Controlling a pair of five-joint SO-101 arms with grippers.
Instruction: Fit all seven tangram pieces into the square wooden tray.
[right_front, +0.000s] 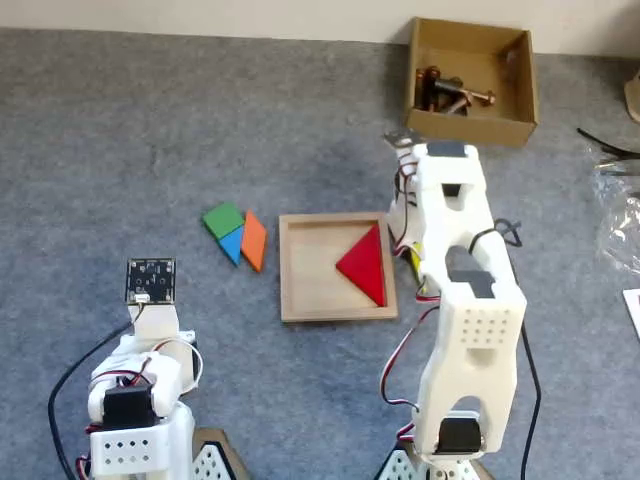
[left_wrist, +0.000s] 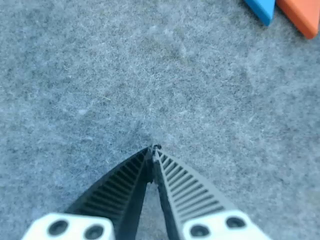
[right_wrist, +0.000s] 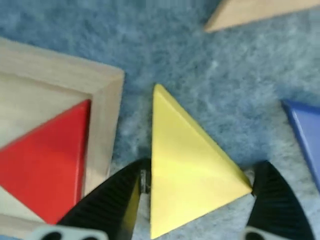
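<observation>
The wooden tray (right_front: 335, 313) lies flat on the grey bench (right_front: 120, 150), about midway between the 2 arms. 1 piece is in it: a red triangle (right_front: 365, 262) set against the tray's wall on the right arm's side, with 2 corners reaching into tray corners. The remaining floor of the tray is bare wood.

Just beside the tray's opposite wall, 3 pieces sit bunched on the bench, touching one another: a green square (right_front: 223, 219), a blue triangle (right_front: 232, 244) and an orange piece (right_front: 254, 240).

The right arm (right_front: 465, 300) stretches along the tray's red-triangle side. Its right claw (right_wrist: 200, 172) is spread wide over a yellow triangle (right_wrist: 185, 165) that lies flat on the bench just outside the tray wall. 1 finger (right_wrist: 107, 200) stands against the triangle's long straight edge, in the gap between triangle and tray; the other finger is at the triangle's far corner. Whether they are pressing on it I cannot tell. A second blue piece (right_wrist: 305, 130) lies near the yellow triangle, on the side away from the tray.

The left arm (right_front: 135, 390) sits folded low near its base, well apart from the tray. Its left claw (left_wrist: 152, 150) is closed tip to tip, holding nothing, above bare bench.

A cardboard box (right_front: 470, 120) with small metal parts stands at the bench's far edge.
</observation>
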